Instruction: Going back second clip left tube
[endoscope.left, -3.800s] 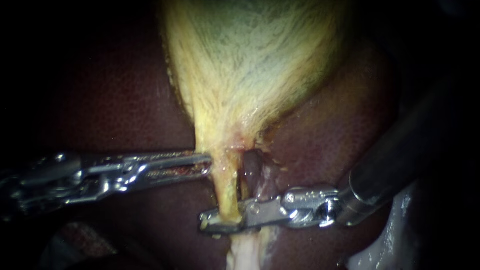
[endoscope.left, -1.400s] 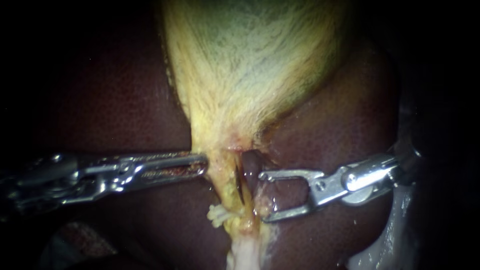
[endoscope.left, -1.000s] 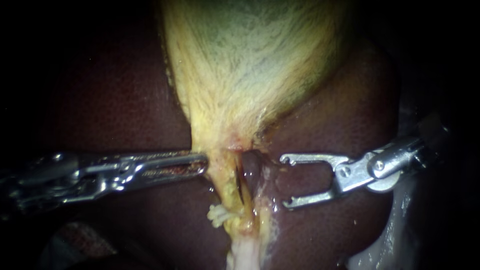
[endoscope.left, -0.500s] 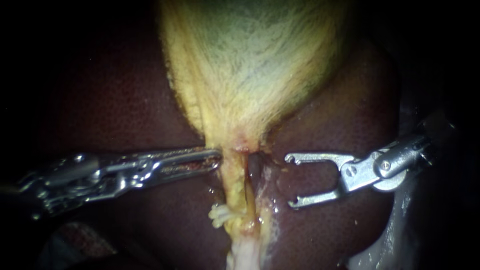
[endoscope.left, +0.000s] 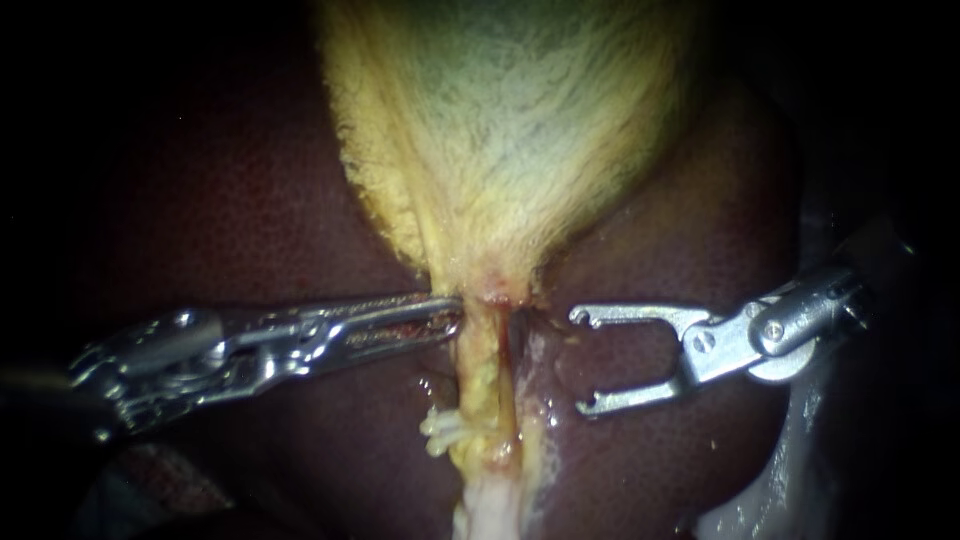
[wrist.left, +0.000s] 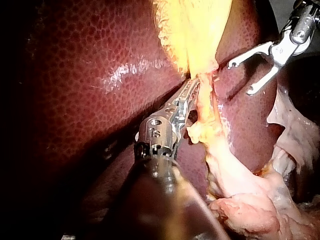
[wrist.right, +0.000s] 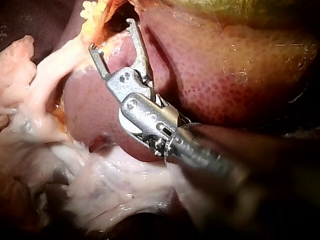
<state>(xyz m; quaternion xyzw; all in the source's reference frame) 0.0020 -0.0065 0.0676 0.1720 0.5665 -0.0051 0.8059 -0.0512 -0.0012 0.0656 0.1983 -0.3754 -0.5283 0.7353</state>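
My left tube (endoscope.left: 478, 375) runs straight down from the gallbladder (endoscope.left: 510, 130) neck, a yellow strand over the dark liver (endoscope.left: 250, 200). A pale, knobby clip (endoscope.left: 438, 433) sits across the tube's lower part, its end sticking out on the side facing my left instrument (endoscope.left: 455, 312). That instrument's claw is clenched on the gallbladder neck, right where the tube begins, above the clip. My right instrument (endoscope.left: 580, 361) hangs on the tube's other side, apart from it. Its claw is released wide and grasps nothing, with both hooked tips pointing toward the tube. Between those tips and the tube lie a thinner reddish strand (endoscope.left: 507, 385) and a wet pale strip (endoscope.left: 532, 400). Below the clip the tube merges into white tissue (endoscope.left: 490, 505).
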